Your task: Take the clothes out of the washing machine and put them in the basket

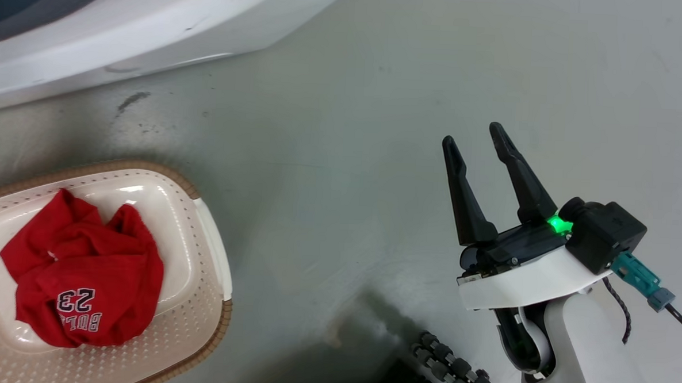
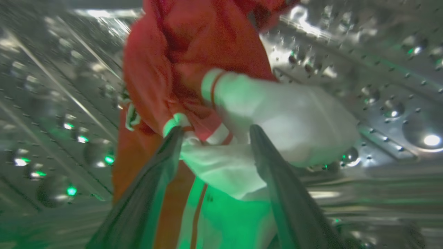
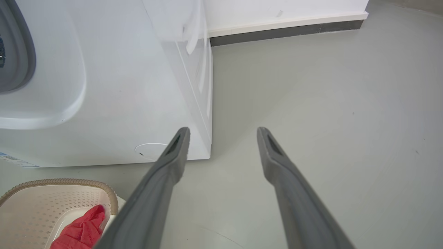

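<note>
Partly done: at your left, a red jersey [image 1: 84, 278] lies in the basket [image 1: 194, 323], near the washing machine [image 1: 123, 26]. Inside the drum [image 2: 380, 86], your left gripper [image 2: 216, 129] has its jaws apart around a white garment [image 2: 287, 124] with red trim, not yet clamped. At right, your right gripper [image 1: 472, 134] hangs spread and empty.

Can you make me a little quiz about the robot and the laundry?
1. Which number is on the red shirt in the basket? A 7, B 23, C 10.
2. True or false: the right claw is shut tight.
3. Fill the gap: the left claw has white cloth between its fingers, inside the washing machine's shiny ____.

Key: 1 B. 2 False, it is open. 3 drum.
</note>
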You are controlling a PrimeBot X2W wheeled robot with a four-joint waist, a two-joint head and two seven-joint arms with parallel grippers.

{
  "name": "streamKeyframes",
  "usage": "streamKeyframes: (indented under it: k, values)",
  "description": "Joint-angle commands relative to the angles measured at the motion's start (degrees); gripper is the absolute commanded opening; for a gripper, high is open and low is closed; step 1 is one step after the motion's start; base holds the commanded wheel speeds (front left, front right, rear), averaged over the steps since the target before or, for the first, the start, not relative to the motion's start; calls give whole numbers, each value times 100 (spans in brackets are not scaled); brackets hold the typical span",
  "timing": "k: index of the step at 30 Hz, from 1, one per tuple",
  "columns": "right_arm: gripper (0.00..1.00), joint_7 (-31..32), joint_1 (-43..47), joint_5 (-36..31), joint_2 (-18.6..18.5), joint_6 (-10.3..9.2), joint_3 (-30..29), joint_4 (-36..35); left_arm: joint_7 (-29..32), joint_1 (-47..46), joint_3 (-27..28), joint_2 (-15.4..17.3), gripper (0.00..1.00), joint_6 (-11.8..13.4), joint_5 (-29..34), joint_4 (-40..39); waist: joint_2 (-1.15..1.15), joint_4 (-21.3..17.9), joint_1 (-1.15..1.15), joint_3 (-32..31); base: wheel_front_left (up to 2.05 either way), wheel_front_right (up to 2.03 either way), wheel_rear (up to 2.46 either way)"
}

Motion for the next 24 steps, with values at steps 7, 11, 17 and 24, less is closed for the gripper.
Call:
streamKeyframes:
  k: [7,11,17,24]
  values:
    - [100,-14,54,157,12,-4,214,-84,944,-138,-56,210,100,108,-18,199,0,-274,-1,141,0,0,0]
    - [100,-14,77,216,12,-4,282,-106,1118,-40,-60,255,0,210,-50,118,0,-320,-1,130,0,0,0]
    - [100,-14,58,177,11,-4,244,-75,736,137,-34,294,0,294,-145,-305,0,-252,-1,-14,0,0,0]
    - [100,-14,40,18,10,-4,57,-9,-498,807,132,117,0,405,-423,-779,0,-11,-1,-391,0,0,0]
